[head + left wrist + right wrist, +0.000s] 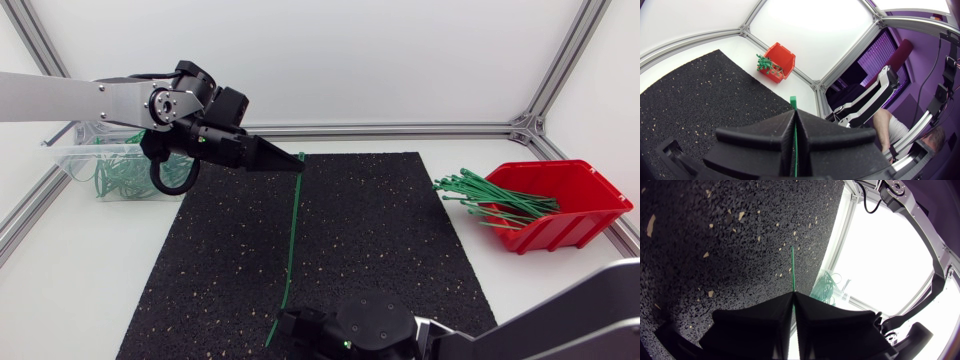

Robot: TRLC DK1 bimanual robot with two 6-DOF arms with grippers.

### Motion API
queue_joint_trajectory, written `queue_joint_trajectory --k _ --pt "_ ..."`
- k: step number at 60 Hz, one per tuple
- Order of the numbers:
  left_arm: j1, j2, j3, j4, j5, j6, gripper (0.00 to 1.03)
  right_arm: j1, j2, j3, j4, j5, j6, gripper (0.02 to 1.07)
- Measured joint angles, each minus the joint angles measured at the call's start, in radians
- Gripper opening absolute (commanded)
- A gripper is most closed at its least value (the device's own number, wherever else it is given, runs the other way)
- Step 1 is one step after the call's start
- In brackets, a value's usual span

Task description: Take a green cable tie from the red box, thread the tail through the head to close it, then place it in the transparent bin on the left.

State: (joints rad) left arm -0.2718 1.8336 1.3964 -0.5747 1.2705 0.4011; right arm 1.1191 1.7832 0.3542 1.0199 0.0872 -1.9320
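Note:
A single green cable tie [292, 230] stretches straight over the black mat [400, 260], held at both ends. My left gripper [298, 160] is shut on its far end, and a short green stub [793, 102] pokes out past the closed fingers. Near the mat's front edge, my right gripper [287, 323] is shut on the tie's near end; the thin strip [792, 270] runs ahead from between its fingers. The red box [562, 203] at the right holds several green ties [492, 196]. The transparent bin [82, 158] at the back left has looped green ties inside.
Aluminium frame rails [400, 129] run along the table's back and sides. Bare white table lies between the mat and the red box [780, 56]. The bin's green loops [827, 287] show ahead of my right gripper [792, 296].

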Motion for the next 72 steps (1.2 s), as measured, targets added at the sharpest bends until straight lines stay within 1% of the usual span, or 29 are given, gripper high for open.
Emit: queue_joint_trajectory --k 5,10,17,21,25,34,41,45,55,58,65,69,72 --pt "0.000 0.000 0.000 -0.001 0.000 0.001 0.03 -0.008 -0.024 0.006 -0.028 -0.002 0.027 0.08" --pt "0.000 -0.001 0.000 -0.001 0.000 0.001 0.03 -0.019 -0.075 0.030 -0.107 -0.003 0.067 0.08" --pt "0.000 -0.010 0.000 -0.001 0.000 0.003 0.03 -0.055 -0.177 0.114 -0.337 0.013 0.178 0.08" --pt "0.001 -0.019 0.000 -0.001 0.000 0.004 0.03 -0.072 -0.222 0.182 -0.467 0.022 0.275 0.08" --pt "0.000 -0.025 0.000 -0.001 0.000 0.004 0.03 -0.082 -0.248 0.226 -0.557 0.023 0.354 0.08" --pt "0.002 -0.039 0.000 -0.002 0.000 0.004 0.03 -0.098 -0.294 0.325 -0.850 0.006 0.586 0.08" --pt "0.002 -0.055 -0.003 -0.002 0.000 0.011 0.03 -0.111 -0.311 0.412 -1.076 -0.075 0.770 0.08" --pt "0.003 -0.072 -0.008 -0.005 0.000 0.015 0.03 -0.118 -0.314 0.460 -1.171 -0.122 0.860 0.08" --pt "0.014 -0.122 -0.023 -0.011 -0.019 0.015 0.03 -0.143 -0.327 0.563 -1.358 -0.233 1.049 0.08" --pt "0.016 -0.135 -0.029 -0.013 -0.023 0.015 0.03 -0.152 -0.331 0.583 -1.392 -0.256 1.088 0.08" --pt "0.016 -0.172 -0.054 -0.019 -0.046 0.014 0.03 -0.173 -0.332 0.637 -1.542 -0.341 1.151 0.08" --pt "0.016 -0.187 -0.066 -0.020 -0.058 0.014 0.03 -0.186 -0.332 0.651 -1.567 -0.381 1.187 0.08" --pt "0.012 -0.199 -0.078 -0.020 -0.072 0.013 0.03 -0.202 -0.332 0.669 -1.617 -0.419 1.222 0.08"
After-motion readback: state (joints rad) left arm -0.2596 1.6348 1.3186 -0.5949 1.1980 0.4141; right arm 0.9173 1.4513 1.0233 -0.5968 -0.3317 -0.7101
